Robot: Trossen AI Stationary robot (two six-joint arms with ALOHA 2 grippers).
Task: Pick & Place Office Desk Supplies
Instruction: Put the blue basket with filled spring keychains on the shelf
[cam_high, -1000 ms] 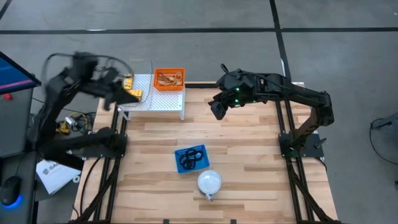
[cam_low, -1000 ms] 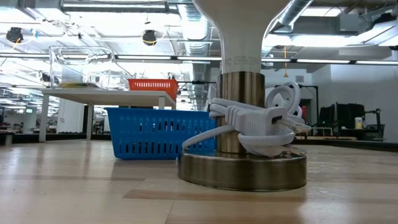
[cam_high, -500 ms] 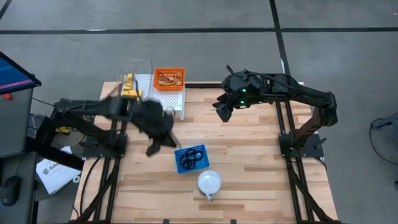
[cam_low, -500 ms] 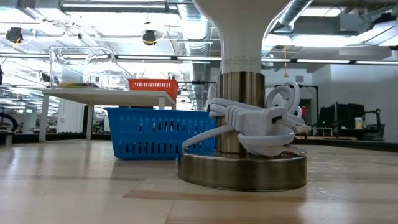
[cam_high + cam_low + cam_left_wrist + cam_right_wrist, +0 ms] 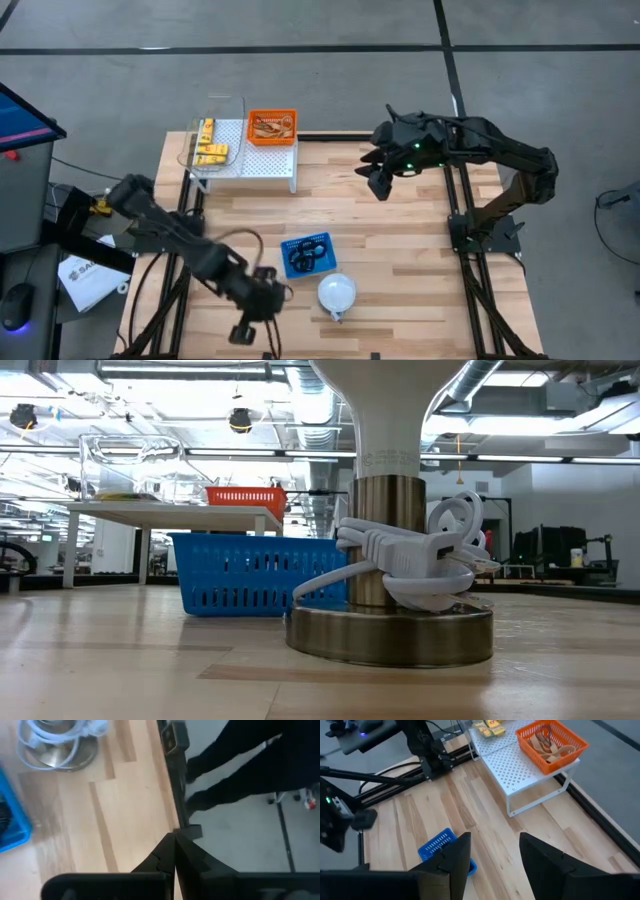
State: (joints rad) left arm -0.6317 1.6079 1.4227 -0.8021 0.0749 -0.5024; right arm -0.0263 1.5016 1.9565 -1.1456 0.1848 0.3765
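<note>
Yellow clips point(image 5: 208, 150) lie in a clear tray point(image 5: 215, 128) on a white perforated shelf point(image 5: 255, 160) at the table's far left. Beside it on the shelf stands an orange basket point(image 5: 272, 127) holding tan rubber bands point(image 5: 547, 742). A blue basket point(image 5: 307, 254) with black rings sits on the table near the middle. My left gripper point(image 5: 245, 330) hangs shut above the table's near edge, left of the blue basket; nothing shows between its fingers point(image 5: 174, 842). My right gripper point(image 5: 380, 186) hovers open, high over the far right of the table point(image 5: 492, 852).
A white dome-shaped lamp base point(image 5: 337, 293) with a coiled white cord point(image 5: 420, 550) stands just in front of the blue basket, right of my left gripper. Bare wooden table point(image 5: 400, 260) lies between the two arms. Dark frame rails point(image 5: 465, 280) run along both table sides.
My left gripper has swung from the clear tray at the far left across the table to its near edge, sinking and turning as it went, and has stayed shut. My right gripper has drifted a little toward the table's right edge, staying open.
</note>
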